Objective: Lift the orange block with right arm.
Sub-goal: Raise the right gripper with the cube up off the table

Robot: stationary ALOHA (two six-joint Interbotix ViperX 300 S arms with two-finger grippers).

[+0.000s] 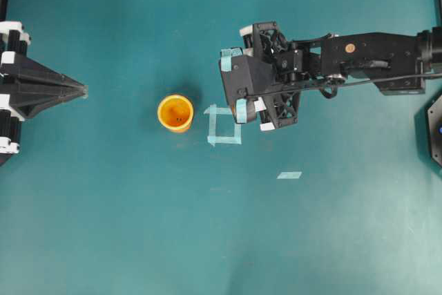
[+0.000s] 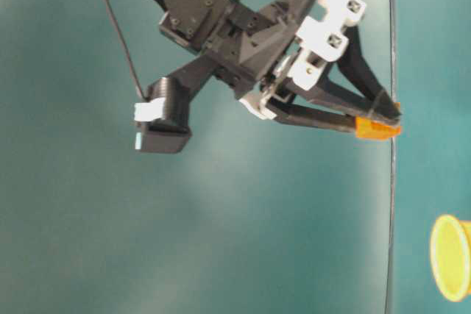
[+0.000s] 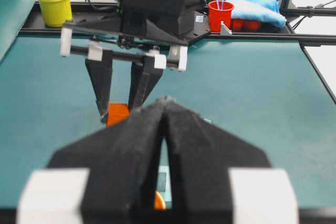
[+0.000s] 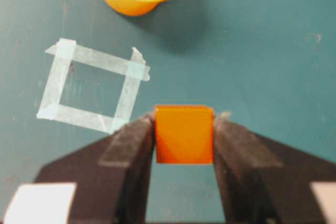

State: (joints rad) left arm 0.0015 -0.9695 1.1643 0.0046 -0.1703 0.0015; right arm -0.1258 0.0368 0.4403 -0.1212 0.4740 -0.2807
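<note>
The orange block (image 4: 184, 134) sits pinched between the two black fingers of my right gripper (image 4: 184, 129), which is shut on it. From table level the block (image 2: 375, 129) hangs at the fingertips of the right gripper (image 2: 383, 119), higher than the cup's rim. The left wrist view shows the block (image 3: 117, 114) between the hanging fingers, off the table. Overhead, the right gripper's body (image 1: 252, 81) hides the block. My left gripper (image 1: 84, 90) rests shut at the far left, its tips (image 3: 166, 99) together and holding nothing.
A round orange-yellow cup (image 1: 175, 112) stands left of a taped square (image 1: 225, 125). A short tape strip (image 1: 289, 175) lies to the lower right. Beyond the table's far edge are stacked yellow and blue cups (image 3: 54, 3), a red cup (image 3: 220, 15) and a blue cloth (image 3: 252, 3).
</note>
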